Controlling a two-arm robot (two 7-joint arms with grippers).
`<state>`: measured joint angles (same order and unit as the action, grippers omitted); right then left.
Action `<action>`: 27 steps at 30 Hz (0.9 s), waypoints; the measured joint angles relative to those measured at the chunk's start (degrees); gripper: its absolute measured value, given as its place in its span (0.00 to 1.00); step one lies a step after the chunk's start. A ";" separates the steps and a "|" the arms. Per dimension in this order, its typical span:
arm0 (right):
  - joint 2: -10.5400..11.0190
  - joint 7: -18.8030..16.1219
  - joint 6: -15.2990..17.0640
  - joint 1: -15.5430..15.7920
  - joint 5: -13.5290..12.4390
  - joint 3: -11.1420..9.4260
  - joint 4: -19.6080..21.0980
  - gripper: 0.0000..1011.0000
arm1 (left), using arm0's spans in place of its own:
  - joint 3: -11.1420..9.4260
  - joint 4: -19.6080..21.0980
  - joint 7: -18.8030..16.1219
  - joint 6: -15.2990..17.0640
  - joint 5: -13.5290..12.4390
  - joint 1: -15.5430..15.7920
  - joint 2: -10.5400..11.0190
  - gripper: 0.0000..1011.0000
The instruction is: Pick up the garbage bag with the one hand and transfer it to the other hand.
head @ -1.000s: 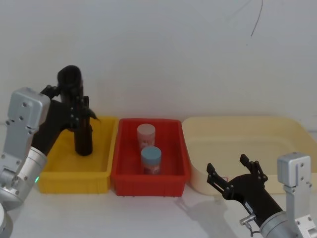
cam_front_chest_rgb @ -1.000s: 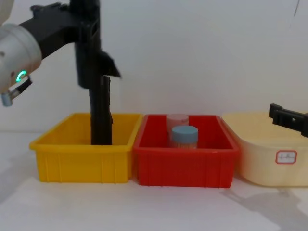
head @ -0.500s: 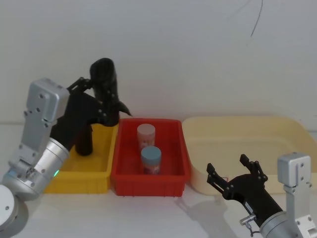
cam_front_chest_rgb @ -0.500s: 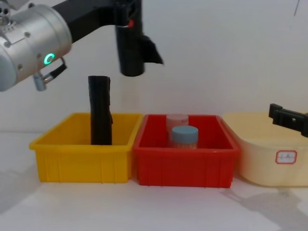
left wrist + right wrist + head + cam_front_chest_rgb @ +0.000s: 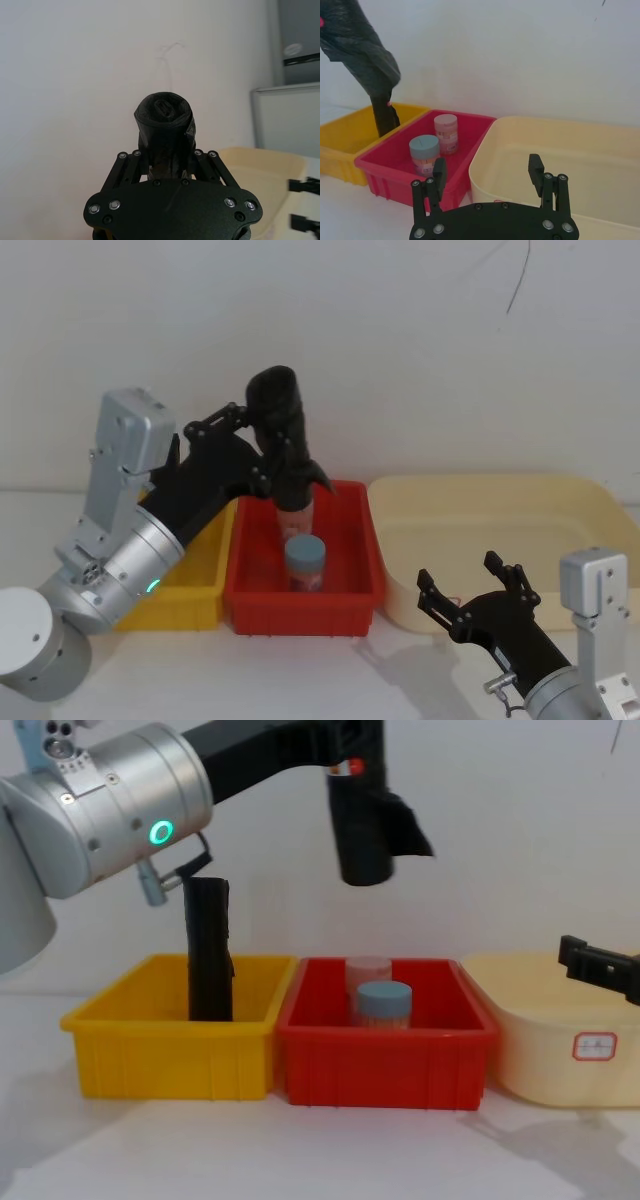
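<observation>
The garbage bag [image 5: 280,410], a tight black roll with a small red sticker, hangs upright in the air over the red bin [image 5: 355,610]. My left gripper [image 5: 264,464] is shut on its middle, on a silver arm with a green ring. In the chest view the garbage bag [image 5: 364,830] is high above the bin, with a loose flap on its right. The left wrist view looks at the roll's end [image 5: 165,116] between the fingers. My right gripper [image 5: 458,573] stands open low at the right, in front of the cream tub, and is empty [image 5: 487,172].
A plain black roll [image 5: 208,960] stands upright in the yellow bin [image 5: 170,1055]. The red bin [image 5: 385,1065] holds a pink jar [image 5: 368,969] and a blue-lidded jar [image 5: 384,1003]. A cream tub [image 5: 560,1050] sits at the right. A white wall is close behind.
My left arm has carried the garbage bag to the right, from over the yellow bin to over the red bin. The right arm has not moved.
</observation>
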<state>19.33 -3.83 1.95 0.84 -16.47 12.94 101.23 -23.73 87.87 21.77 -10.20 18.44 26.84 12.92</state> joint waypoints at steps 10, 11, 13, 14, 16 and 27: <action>0.00 0.00 0.00 0.00 0.00 0.00 0.00 0.99 | -1.64 -3.08 7.24 2.45 6.44 2.52 -1.46 0.37; 0.00 0.00 0.00 0.00 0.00 0.00 0.00 0.99 | -1.77 -3.35 7.59 2.59 6.75 2.72 -1.58 0.37; 0.00 0.00 0.00 0.00 0.00 0.00 0.00 0.99 | -2.16 -4.28 9.31 3.38 8.37 3.38 -2.01 0.37; 0.00 0.00 0.00 0.00 0.00 0.00 0.00 0.99 | -2.40 -4.87 10.32 3.84 9.29 3.79 -2.29 0.37; 0.00 0.00 0.00 0.00 0.00 0.00 0.00 0.99 | -2.62 -5.55 11.47 4.38 10.38 4.22 -2.56 0.37; 0.00 0.00 0.00 0.00 0.00 0.00 0.00 0.99 | -3.97 -11.82 18.40 8.65 17.43 7.67 -5.23 0.37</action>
<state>19.34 -3.83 1.95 0.84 -16.47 12.94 101.23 -27.70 76.04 40.17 -1.55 35.87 34.51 7.68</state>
